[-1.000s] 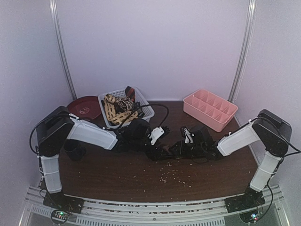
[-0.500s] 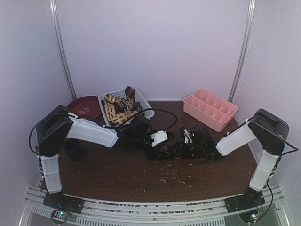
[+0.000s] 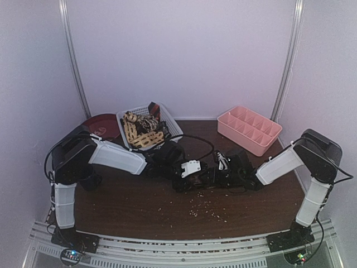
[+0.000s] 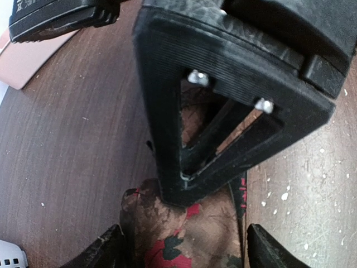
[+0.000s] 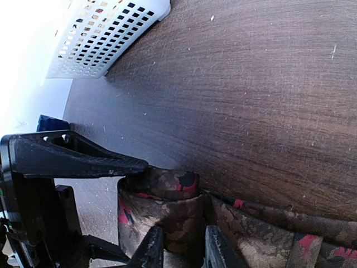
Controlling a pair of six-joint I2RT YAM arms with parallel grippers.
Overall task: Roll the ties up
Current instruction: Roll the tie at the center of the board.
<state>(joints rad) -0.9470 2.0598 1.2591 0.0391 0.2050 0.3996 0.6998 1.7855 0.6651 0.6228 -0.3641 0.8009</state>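
Left gripper (image 4: 184, 252) is lowered with jaws spread wide, its fingers straddling the brown-and-red tie (image 4: 195, 223) in the middle of the table (image 3: 128, 206). Right gripper (image 5: 182, 249) is pinching a fold of that tie, jaws nearly together on the fabric, and one of its fingers is pressing down just ahead of the left fingers. Tie is lying bunched between both grippers, its end curling over. More ties (image 3: 140, 133) are sitting piled in the white basket (image 3: 176, 132), back left. Crumbs (image 3: 203, 207) are lying scattered nearby.
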